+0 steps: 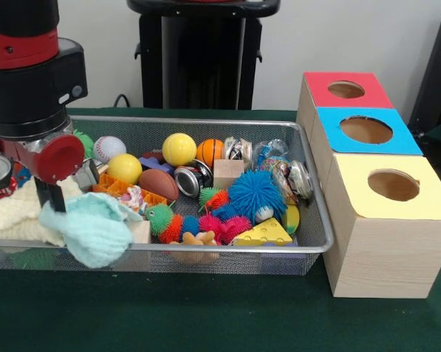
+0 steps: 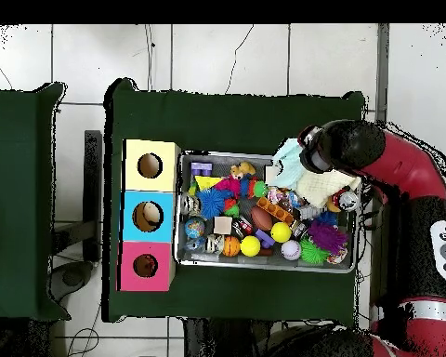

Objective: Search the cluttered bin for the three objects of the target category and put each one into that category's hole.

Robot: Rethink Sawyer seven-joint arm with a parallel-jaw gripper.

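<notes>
A wire mesh bin (image 1: pixel 205 122) holds a heap of toys: a yellow ball (image 1: pixel 179 149), a baseball (image 1: pixel 108 148), a small basketball (image 1: pixel 210 151), a brown football (image 1: pixel 158 184), a blue spiky ball (image 1: pixel 255 193) and a cheese wedge (image 1: pixel 263 234). My gripper (image 1: pixel 53 205) is at the bin's left front corner, shut on a mint green cloth (image 1: pixel 92 229) that droops over the front rim. In the overhead view the gripper (image 2: pixel 304 160) sits beside that cloth (image 2: pixel 287 160). A cream cloth (image 1: pixel 15 213) lies under the gripper.
Three wooden boxes stand to the right of the bin, each with a round hole on top: red (image 1: pixel 345 89), blue (image 1: pixel 367 130) and yellow (image 1: pixel 393 185). From overhead they show as yellow (image 2: pixel 150 165), blue (image 2: pixel 148 216), red (image 2: pixel 145 266). Green cloth covers the table (image 1: pixel 205 315).
</notes>
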